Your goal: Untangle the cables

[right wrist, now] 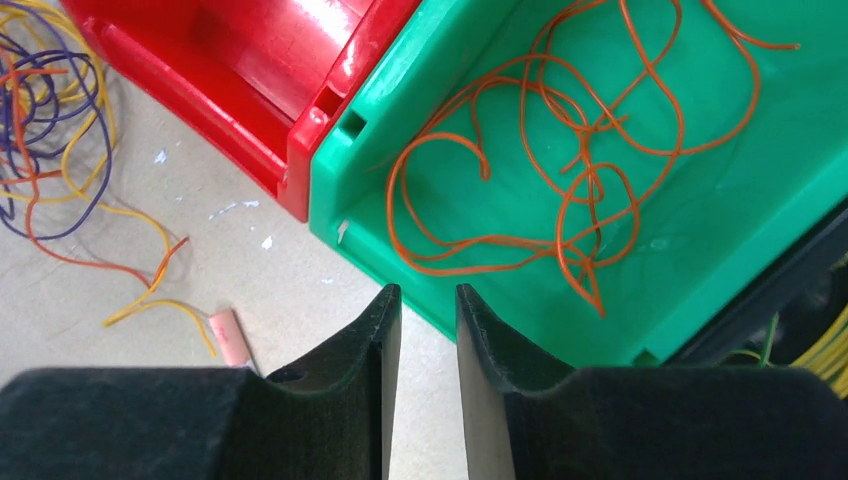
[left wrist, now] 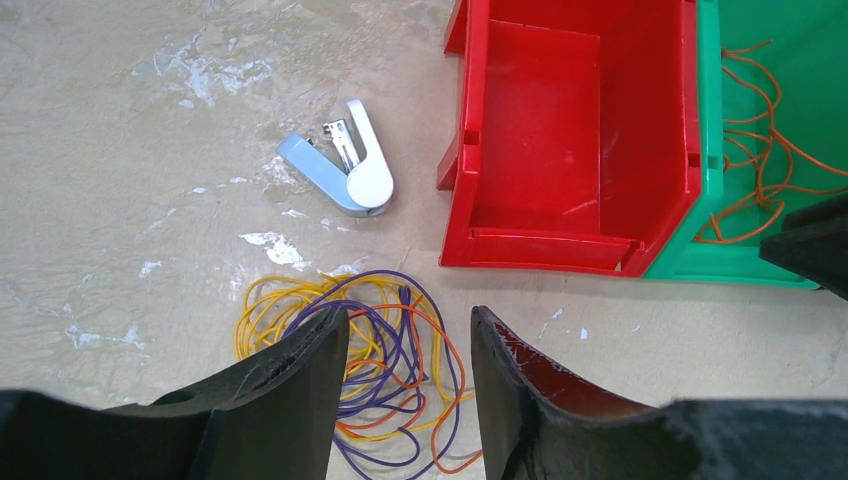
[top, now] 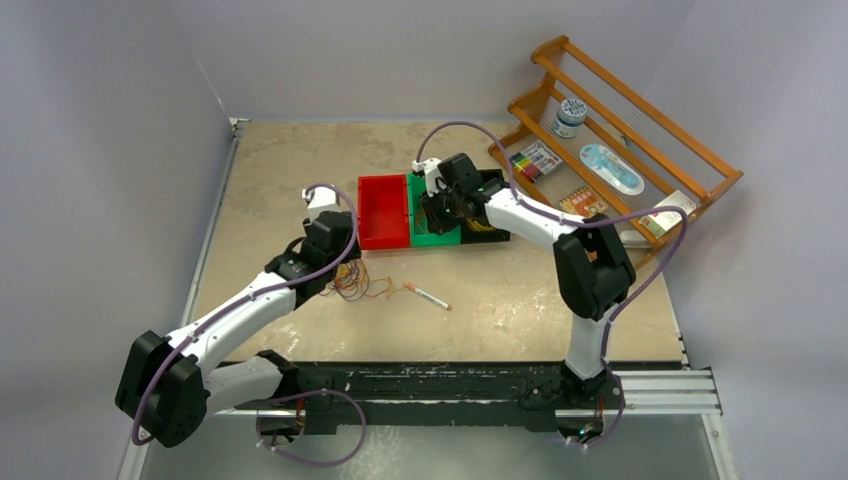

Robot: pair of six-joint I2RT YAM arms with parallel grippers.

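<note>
L end effector (left wrist: 410, 400) stood open astride tangled yellow, purple & orange cables (left wrist: 385, 345) on bench (left wrist: 100, 150); R end effector (right wrist: 428, 305), jaws narrowly apart & empty, hung at rim of green plastic bin (right wrist: 720, 210) w/ loose orange cable (right wrist: 585, 125).

Pale lilac walls (top: 100, 150) enclose a mottled beige tabletop (top: 280, 160) and wooden rack (top: 645, 106).

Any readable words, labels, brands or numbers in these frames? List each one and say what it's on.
No text can be read in any view.
Jar on the rack: has a label, too small to read.
Marker pack, blue pack, small box: printed, but too small and blurred.
Stapler, red bin, green bin, pen: no markings visible.
</note>
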